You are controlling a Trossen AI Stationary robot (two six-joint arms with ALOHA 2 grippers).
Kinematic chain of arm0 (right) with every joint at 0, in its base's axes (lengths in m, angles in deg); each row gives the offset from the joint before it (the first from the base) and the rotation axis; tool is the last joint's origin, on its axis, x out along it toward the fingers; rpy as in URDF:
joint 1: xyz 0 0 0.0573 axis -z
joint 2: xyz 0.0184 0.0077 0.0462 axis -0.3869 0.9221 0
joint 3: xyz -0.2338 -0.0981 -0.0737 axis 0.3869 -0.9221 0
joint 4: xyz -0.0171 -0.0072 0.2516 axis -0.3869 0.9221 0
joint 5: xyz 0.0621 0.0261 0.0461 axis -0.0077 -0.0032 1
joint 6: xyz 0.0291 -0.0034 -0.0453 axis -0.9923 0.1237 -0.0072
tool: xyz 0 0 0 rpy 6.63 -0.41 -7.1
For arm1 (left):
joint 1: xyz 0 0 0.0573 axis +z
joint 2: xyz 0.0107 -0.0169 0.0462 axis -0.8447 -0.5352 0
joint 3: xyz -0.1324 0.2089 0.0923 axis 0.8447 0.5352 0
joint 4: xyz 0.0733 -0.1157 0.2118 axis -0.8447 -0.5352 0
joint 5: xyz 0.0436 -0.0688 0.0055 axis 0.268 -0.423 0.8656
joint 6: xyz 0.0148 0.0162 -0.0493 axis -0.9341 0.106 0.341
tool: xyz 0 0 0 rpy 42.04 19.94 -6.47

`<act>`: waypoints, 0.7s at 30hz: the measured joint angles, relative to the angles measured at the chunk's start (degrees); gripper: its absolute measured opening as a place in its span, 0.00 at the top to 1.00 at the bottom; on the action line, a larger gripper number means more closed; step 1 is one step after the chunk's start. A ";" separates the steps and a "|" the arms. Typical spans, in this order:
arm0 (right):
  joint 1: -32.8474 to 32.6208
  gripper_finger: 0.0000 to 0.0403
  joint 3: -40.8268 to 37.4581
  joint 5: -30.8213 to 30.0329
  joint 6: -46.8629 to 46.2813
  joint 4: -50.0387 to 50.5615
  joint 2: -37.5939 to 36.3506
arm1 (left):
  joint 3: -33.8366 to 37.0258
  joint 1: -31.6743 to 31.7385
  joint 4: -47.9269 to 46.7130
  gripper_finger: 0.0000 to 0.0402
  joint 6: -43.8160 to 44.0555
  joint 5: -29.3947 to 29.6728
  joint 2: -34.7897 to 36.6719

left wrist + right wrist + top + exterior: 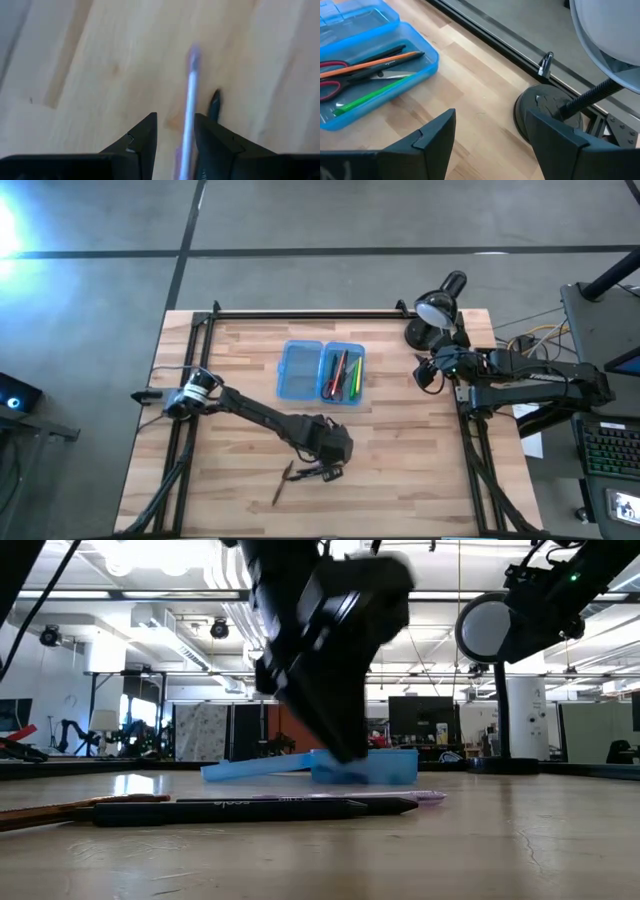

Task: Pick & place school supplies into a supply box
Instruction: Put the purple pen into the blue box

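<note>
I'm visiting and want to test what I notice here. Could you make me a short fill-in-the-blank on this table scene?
1. The scissors lie in the supply box, and their handles are ____.
2. The desk lamp stands beside the ____ gripper.
3. The left gripper has its jaws around a pale ____ pen.

Missing words: red; right; purple

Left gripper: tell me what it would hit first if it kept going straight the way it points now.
Most likely the pale purple pen, which lies between the open fingers of the left gripper in the left wrist view. A black pen lies just beside it; the wooden table is right beneath. Depth is hard to judge.
</note>
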 joint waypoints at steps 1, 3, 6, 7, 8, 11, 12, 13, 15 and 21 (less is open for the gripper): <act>0.00 0.43 0.00 -0.02 0.00 -0.01 0.12 | -0.51 0.00 0.09 0.72 -0.06 0.05 0.08; 0.00 0.43 -0.02 -0.06 -0.02 -0.02 0.50 | -0.99 -0.08 1.11 0.72 -0.25 -0.15 0.05; 0.00 0.43 -0.07 -0.06 -0.02 -0.04 1.02 | -0.95 -0.87 2.33 0.72 -0.91 -0.32 0.03; 0.00 0.43 -0.09 -0.06 -0.02 -0.04 1.04 | -0.91 -1.23 2.31 0.72 -1.30 -0.40 0.03; 0.00 0.43 -0.11 -0.06 -0.06 0.00 1.02 | -0.72 -1.51 2.34 0.72 -1.63 -0.45 0.02; 0.00 0.43 -0.11 -0.06 -0.06 -0.02 1.00 | 0.13 -1.84 2.17 0.72 -1.45 -0.74 -0.41; 0.00 0.43 -0.11 -0.06 -0.05 -0.04 1.00 | 0.33 -1.80 2.25 0.72 -1.42 -0.75 -0.56; 0.00 0.43 -0.11 -0.06 -0.07 -0.04 1.00 | 0.53 -1.72 2.50 0.72 -1.42 -0.68 -0.66; 0.00 0.43 -0.11 -0.06 -0.04 -0.03 1.02 | 0.96 -1.64 2.91 0.72 -1.58 -0.56 -0.73; 0.00 0.43 -0.11 -0.06 -0.06 -0.02 1.02 | 2.17 -1.73 2.93 0.72 -1.34 -0.76 -1.98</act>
